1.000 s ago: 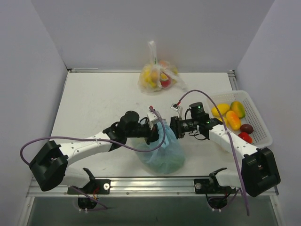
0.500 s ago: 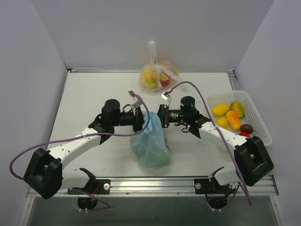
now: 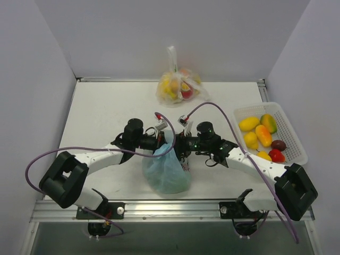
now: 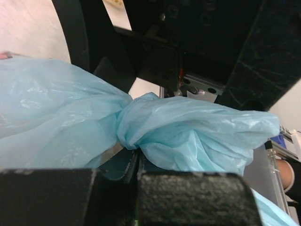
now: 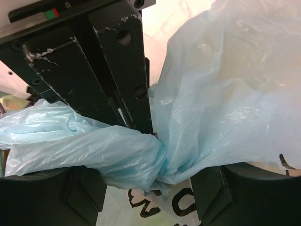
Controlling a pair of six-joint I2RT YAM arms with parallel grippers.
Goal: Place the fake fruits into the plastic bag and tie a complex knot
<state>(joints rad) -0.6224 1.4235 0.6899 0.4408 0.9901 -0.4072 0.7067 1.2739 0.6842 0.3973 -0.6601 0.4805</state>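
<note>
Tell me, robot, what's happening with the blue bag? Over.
Hand shut on plastic bag: left hand. Right hand opening. Tight knot between them. Nothing in the way. Over.

No word, brand or number can be read in any view. The closest thing to lettering is a bold black print (image 5: 181, 205) on the plastic bag (image 5: 225, 94), just below the knot (image 5: 153, 170) in the right wrist view. It shows a few thick curved strokes, 1 shaped like a U. The frame edge cuts them off, so they cannot be read.
</note>
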